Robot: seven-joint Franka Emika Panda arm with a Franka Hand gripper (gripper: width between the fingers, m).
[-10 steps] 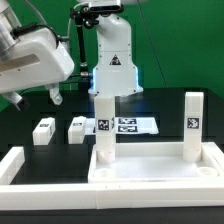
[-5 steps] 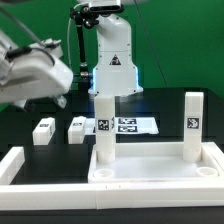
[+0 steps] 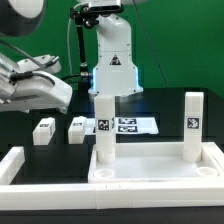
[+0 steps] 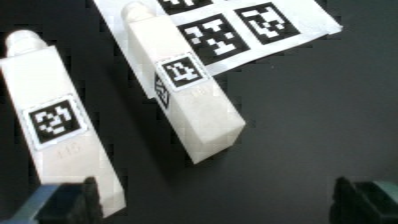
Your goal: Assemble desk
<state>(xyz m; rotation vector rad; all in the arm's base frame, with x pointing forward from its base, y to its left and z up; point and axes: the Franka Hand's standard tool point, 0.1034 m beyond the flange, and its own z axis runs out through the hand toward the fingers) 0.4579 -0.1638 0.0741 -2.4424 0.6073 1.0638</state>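
Desk parts sit in two groups on the black table. The wide rimmed tabletop panel lies flat at the front of the exterior view, inside the long white border rails. Two legs stand upright in its back corners, one on the exterior view's left and one on the exterior view's right. Each of them shows a black-and-white tag about halfway up.

Two more leg blocks lie loose on the table behind the panel, toward the exterior view's left. They are side by side but apart, with their tags facing up. The outer block is on its own. The inner block has one end just beside the marker board, which lies flat in front of the arm's white base.

The gripper hangs above these two loose blocks, high over the table on the exterior view's left, and touches neither of them. In the wrist view its dark fingers are spread wide apart with nothing between them but bare table. Both lying blocks and a corner of the marker board show beyond the fingers.
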